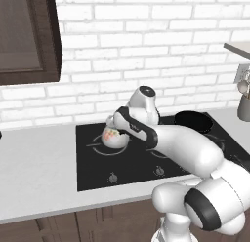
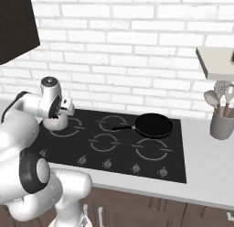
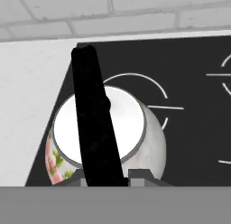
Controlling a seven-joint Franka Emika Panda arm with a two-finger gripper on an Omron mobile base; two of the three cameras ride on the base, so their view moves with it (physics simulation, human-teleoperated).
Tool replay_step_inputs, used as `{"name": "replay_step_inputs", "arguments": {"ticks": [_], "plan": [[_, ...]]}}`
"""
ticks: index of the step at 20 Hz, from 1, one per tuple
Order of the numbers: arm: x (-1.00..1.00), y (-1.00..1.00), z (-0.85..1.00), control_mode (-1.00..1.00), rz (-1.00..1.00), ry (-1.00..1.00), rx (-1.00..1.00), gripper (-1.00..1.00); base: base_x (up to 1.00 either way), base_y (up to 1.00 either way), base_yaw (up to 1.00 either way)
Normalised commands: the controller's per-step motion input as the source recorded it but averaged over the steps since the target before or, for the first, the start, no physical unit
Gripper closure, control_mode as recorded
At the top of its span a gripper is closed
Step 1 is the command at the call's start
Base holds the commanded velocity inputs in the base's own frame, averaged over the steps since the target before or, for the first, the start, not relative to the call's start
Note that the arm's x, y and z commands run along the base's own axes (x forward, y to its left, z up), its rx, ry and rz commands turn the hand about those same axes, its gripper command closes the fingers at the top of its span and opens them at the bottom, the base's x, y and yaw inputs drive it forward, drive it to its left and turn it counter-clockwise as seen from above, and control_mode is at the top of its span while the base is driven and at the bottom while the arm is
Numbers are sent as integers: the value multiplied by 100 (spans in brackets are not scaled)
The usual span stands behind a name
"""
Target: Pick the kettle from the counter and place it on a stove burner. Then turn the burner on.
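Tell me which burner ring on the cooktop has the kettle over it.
The rear-left ring, at the cooktop's corner nearest the bare counter. The floral kettle sits over it, held by the gripper; the frying pan covers the rear-right one.

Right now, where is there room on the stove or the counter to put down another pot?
The counter left of the cooktop is bare. The front-middle and front-right rings beside the frying pan are free too. It's crowded at the far-left ring, where the pincer grips the kettle, and by the utensil holder.
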Motion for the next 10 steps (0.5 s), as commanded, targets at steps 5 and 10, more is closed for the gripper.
{"name": "replay_step_inputs", "arguments": {"ticks": [5, 10], "plan": [[13, 0, -8, -100, -2, 0, -7, 100, 0, 0, 0], [12, 10, -8, -100, 0, 0, 0, 100, 0, 0, 0]]}}
